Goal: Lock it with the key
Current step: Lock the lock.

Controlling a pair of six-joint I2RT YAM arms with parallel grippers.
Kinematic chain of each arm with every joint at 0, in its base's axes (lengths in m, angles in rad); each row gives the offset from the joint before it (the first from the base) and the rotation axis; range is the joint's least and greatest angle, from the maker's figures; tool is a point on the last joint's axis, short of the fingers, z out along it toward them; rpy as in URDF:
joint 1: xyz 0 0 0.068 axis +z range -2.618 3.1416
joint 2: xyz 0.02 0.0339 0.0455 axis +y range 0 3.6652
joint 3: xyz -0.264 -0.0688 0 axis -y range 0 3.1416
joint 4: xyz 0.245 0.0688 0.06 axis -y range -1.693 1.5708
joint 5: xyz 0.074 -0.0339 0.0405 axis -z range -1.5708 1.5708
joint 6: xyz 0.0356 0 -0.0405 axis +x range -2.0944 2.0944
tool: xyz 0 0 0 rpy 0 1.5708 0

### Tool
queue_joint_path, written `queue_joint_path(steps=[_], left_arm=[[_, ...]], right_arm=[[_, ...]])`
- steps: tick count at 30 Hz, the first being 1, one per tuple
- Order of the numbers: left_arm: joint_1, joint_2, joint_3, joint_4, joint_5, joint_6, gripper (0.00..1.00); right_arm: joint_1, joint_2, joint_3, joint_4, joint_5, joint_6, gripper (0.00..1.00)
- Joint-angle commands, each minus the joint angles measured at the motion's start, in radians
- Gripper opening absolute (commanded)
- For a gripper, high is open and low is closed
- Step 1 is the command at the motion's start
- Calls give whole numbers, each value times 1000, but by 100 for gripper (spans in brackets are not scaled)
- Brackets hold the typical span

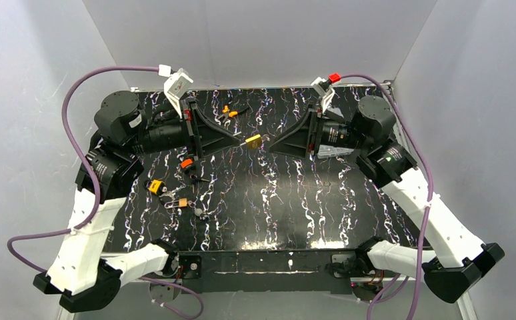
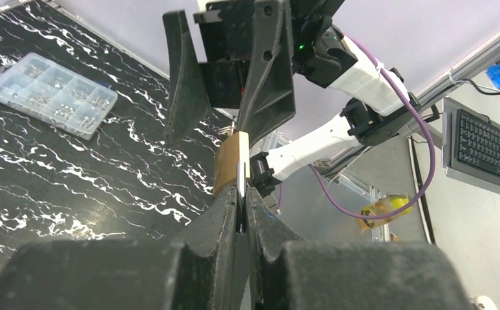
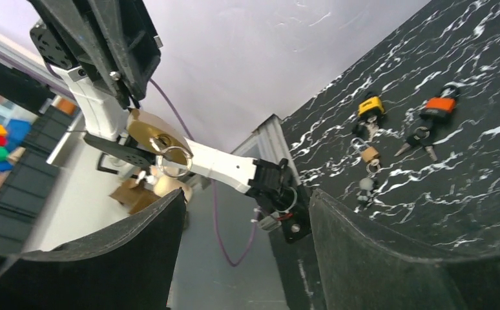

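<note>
Clamps the left gripper (image 2: 241, 213) shut on a brass padlock (image 2: 230, 161), held edge-on in mid-air above the glossy black, white-veined worktop (image 1: 275, 200). Spreads the right gripper (image 3: 247, 200) wide apart near the lock, gripping nothing. Shows a key (image 3: 165, 146) with a wire ring at the smooth, rounded body's keyway. Probably calls for pinching the flat key bow squarely, then twisting about its axis while bracing the lock.

— What stands around the black, white-veined marble-pattern desk (image 1: 275, 200)?
— Plain pale grey panel walls (image 1: 255, 40), behind it and at both sides, evenly lit.
— And past its edge?
— A silver aluminium frame rail (image 2: 470, 64), then a black computer keyboard (image 2: 486, 152).
</note>
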Motion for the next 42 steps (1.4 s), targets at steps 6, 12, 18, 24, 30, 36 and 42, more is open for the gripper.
queue_joint_path(steps=[6, 12, 18, 24, 30, 36, 42], left_arm=[[-2, 35, 26, 2, 79, -85, 0], [-10, 41, 3, 54, 113, -149, 0], [-34, 57, -1, 103, 129, -190, 0], [-48, 74, 3, 106, 116, -196, 0], [-48, 89, 14, 105, 115, -198, 0], [-48, 92, 19, 105, 115, -196, 0], [-48, 92, 19, 103, 115, -194, 0]], right_arm=[[16, -54, 85, 70, -59, -175, 80], [34, -23, 128, 70, -92, -208, 81], [48, 9, 164, 40, -90, -248, 80], [57, 42, 201, 69, -129, -230, 71], [74, 40, 196, 74, -153, -212, 50], [77, 24, 181, 74, -170, -206, 45], [77, 14, 168, 74, -184, -194, 38]])
